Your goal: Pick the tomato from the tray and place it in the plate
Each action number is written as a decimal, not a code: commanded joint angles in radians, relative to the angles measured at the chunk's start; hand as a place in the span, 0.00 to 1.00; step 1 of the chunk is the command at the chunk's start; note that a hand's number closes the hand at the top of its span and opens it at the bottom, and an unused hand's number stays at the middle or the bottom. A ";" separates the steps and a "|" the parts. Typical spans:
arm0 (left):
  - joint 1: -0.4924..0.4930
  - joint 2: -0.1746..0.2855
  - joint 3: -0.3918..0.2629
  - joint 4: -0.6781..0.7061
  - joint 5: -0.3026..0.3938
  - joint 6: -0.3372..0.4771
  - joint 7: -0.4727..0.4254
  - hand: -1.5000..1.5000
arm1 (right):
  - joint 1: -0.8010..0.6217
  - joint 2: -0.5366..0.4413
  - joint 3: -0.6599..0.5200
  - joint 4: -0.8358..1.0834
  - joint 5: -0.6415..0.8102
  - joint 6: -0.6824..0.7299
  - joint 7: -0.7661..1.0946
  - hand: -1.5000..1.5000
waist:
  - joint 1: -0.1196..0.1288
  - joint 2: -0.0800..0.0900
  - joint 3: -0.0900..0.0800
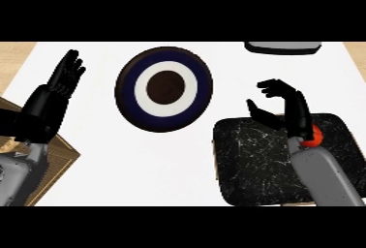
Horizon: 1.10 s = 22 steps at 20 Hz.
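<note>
The right hand (289, 107) hangs wide open over the tray (250, 157), the tomato (313, 139) beside its wrist. The left hand (64, 77) rests open.

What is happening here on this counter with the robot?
The robot's right hand hovers open over the black marbled square tray, where the small red tomato lies partly hidden by the wrist, not yet grasped. The round plate with blue and white rings sits to the tray's upper left. The left hand rests open at the left edge.

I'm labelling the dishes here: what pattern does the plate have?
The plate has concentric rings: brown rim, navy band, white ring, brown centre. Head view.
</note>
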 commanded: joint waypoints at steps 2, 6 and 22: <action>0.018 0.028 0.039 -0.021 0.015 -0.025 0.009 0.50 | 0.022 0.182 -0.059 0.086 -0.007 -0.242 -0.211 0.00 | -0.013 -0.007 0.007; 0.030 -0.011 0.036 -0.011 -0.029 -0.011 0.016 0.50 | -0.032 0.143 -0.122 0.077 -0.026 -0.224 -0.280 0.00 | -0.031 -0.012 0.005; 0.016 0.009 0.100 -0.027 0.006 -0.066 0.059 0.50 | -0.162 -0.225 0.039 -0.107 0.195 0.483 0.721 0.00 | -0.050 -0.023 -0.001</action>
